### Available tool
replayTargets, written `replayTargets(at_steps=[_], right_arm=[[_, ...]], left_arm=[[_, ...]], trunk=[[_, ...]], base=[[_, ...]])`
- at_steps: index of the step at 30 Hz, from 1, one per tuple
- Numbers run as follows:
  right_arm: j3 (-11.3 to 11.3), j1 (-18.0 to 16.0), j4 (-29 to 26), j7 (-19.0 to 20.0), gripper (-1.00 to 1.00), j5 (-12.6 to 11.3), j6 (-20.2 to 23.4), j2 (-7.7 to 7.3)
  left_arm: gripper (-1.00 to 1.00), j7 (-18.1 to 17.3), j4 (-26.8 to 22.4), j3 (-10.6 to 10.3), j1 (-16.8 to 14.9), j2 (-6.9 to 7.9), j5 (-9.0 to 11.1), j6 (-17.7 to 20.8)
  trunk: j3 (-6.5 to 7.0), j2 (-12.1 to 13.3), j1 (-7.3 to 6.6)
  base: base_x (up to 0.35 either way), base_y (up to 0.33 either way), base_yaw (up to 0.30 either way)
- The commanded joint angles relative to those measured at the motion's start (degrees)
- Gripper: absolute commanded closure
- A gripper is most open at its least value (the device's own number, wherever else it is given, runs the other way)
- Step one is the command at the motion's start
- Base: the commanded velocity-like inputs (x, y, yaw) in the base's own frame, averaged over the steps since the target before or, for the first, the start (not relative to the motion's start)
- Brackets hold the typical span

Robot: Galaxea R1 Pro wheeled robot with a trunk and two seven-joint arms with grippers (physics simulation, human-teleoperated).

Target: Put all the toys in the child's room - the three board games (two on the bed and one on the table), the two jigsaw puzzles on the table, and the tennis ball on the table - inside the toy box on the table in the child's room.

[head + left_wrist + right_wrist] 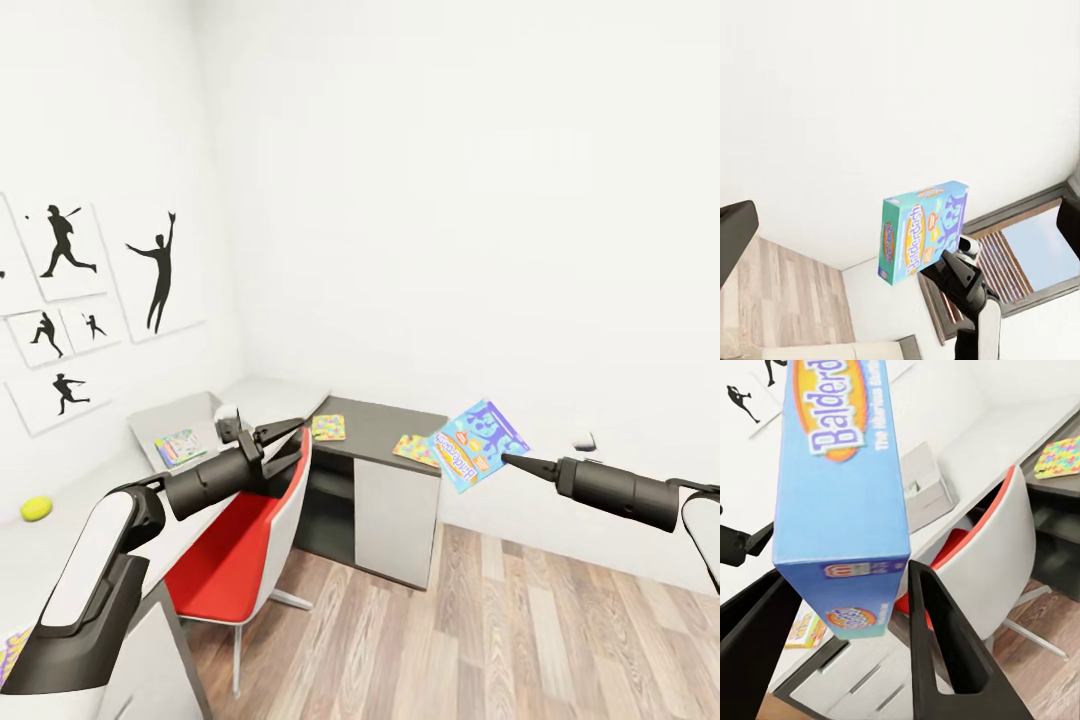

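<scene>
My right gripper (506, 459) is shut on a blue-white board game (478, 444), held in the air to the right of the table; the box edge sits between its fingers (945, 637). The left gripper (287, 447) hangs open and empty over the red chair, near the toy box (165, 412). This pale grey tray stands on the table (60, 560) and holds another small board game (180, 446). The tennis ball (37, 508) lies on the table left of the tray. Two jigsaw puzzles (328, 427) (415, 448) rest on the lower dark section.
A red and white chair (245, 545) stands tucked at the desk below my left arm. Silhouette posters (70, 300) hang on the left wall. A colourful flat box (10, 650) lies at the near table end. Wood floor (520, 630) spreads to the right.
</scene>
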Motion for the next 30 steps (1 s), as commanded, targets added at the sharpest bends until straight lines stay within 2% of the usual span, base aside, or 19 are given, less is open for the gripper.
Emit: replayTargets(at_steps=[1, 14, 30], right_arm=[[-0.1, 0.0, 0.0, 0.4, 1.0, 0.1, 0.3, 0.0], [-0.1, 0.0, 0.0, 0.4, 1.0, 0.0, 0.3, 0.0], [-0.2, 0.0, 0.0, 0.4, 1.0, -0.1, 0.3, 0.0]], left_arm=[[-1.0, 0.6, 0.0, 0.0, 0.0, -0.01, 0.6, 0.2], [-1.0, 0.7, 0.0, -0.3, 0.0, -0.09, 0.6, 0.2], [-1.0, 1.0, 0.2, -1.3, -0.1, -0.35, 0.5, 0.1]], trunk=[[-0.02, 0.0, 0.04], [-0.02, 0.0, 0.04], [-0.02, 0.0, 0.04]], base=[[0.211, -0.061, 0.084], [0.286, -0.107, 0.049], [0.297, -0.157, 0.27]])
